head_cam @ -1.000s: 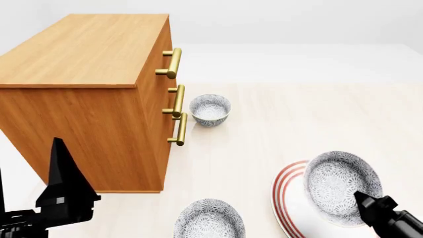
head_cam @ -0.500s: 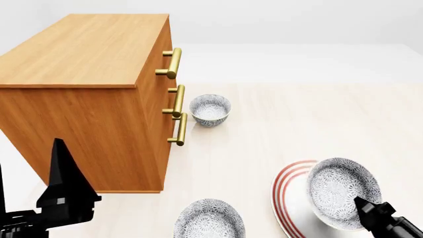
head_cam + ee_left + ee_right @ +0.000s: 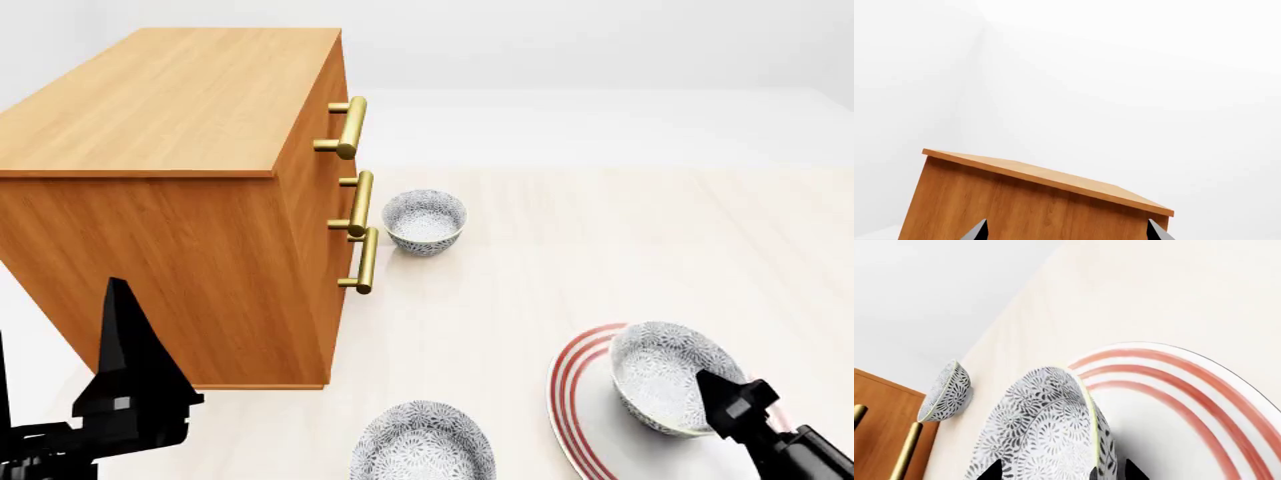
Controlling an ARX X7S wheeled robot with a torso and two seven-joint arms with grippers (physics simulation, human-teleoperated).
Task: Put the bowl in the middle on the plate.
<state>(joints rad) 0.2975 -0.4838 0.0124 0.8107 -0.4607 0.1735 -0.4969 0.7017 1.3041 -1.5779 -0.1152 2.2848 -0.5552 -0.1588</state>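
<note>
On the pale tabletop [image 3: 587,240], at the near right of the head view, the plate [image 3: 577,400] lies flat, red rings visible along its left rim. The bowl [image 3: 663,375] sits over the plate, tilted, its patterned inside turned up and toward the cabinet side. The right gripper [image 3: 714,395] meets the bowl at its near rim; in the right wrist view the dark fingertips [image 3: 992,471] show on either side of the bowl wall, spread apart, so the gripper is letting go of the bowl's rim. Whether the bowl's base touches the plate cannot be told.

A second bowl [image 3: 423,443] stands on the table at the near edge, left of the plate and apart from it. A third bowl [image 3: 424,221] stands upright farther back, just beside the wooden cabinet [image 3: 174,190] and its brass handles [image 3: 350,128].

The left gripper [image 3: 127,385] hangs at the near left in front of the cabinet's side, holding nothing. In the left wrist view its two tips [image 3: 977,231] stand well apart, spread wide, with the cabinet beyond them.
</note>
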